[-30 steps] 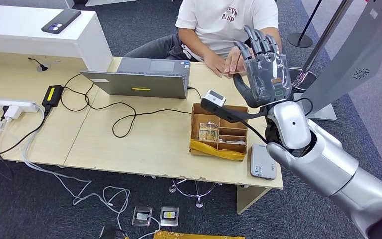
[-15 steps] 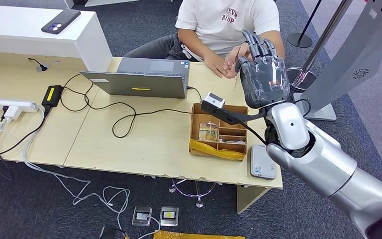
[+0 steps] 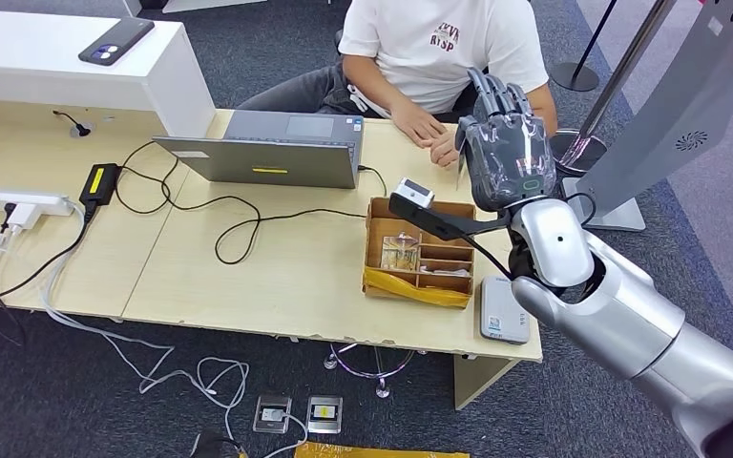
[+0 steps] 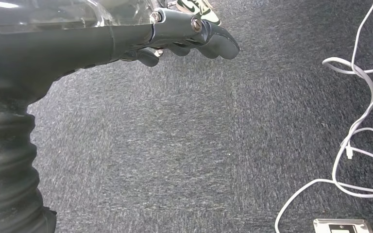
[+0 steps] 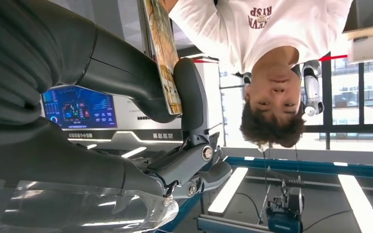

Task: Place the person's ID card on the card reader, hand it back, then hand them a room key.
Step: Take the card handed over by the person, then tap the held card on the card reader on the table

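Your right hand (image 3: 508, 157), upper right of frame, pinches ID card (image 5: 164, 53) between thumb and fingers, card edge-on. Card reader (image 3: 506, 310) lies below, near table's (image 3: 267, 277) front edge. Left hand (image 4: 184, 34) hangs, fingers curled, holding nothing.

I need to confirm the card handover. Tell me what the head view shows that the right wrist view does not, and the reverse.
Head view alone: the table, the laptop, the cardboard box of compartments and the grey card reader at the table's near edge.

Right wrist view alone: the ID card seen edge-on, pinched between the thumb and a finger, and a display screen behind.

Both: the right hand, raised towards the person in the white T-shirt. The card is just a thin edge beside the hand in the head view.
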